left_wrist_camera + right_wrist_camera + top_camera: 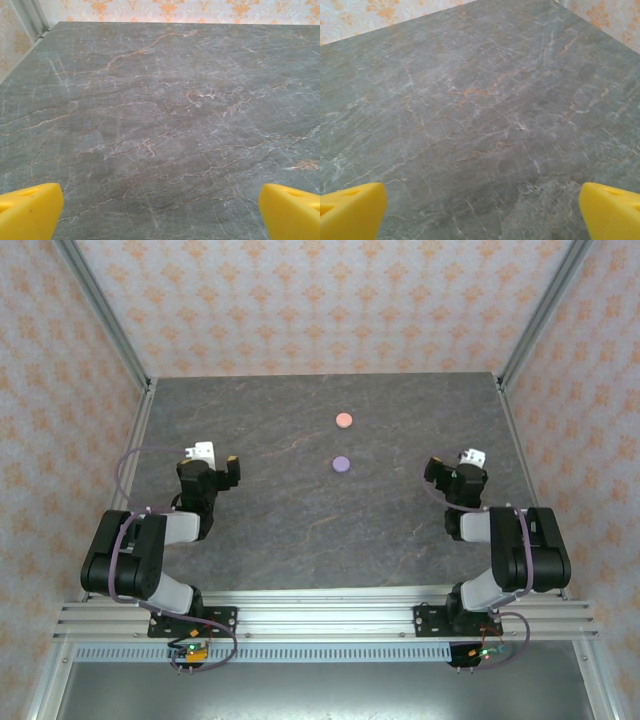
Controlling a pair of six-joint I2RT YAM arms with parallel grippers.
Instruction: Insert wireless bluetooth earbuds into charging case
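Two round closed charging cases lie on the grey marbled table: a salmon-pink case [344, 421] further back and a lilac-purple case [340, 464] just in front of it. The earbuds are out of view. My left gripper [218, 461] hovers well to the left of the cases. In the left wrist view the left gripper [160, 210] is open, its yellow fingertips [30, 210] wide apart over bare table. My right gripper [452, 468] sits well to the right of the cases. The right gripper [482, 210] is open too, with nothing between its yellow fingertips [610, 210].
Aluminium posts [100, 315] and patterned walls [300, 300] enclose the table [300, 530] on three sides. Both arm bases stand on the rail [320, 620] at the near edge. Bare marbled surface spreads between the grippers and the cases.
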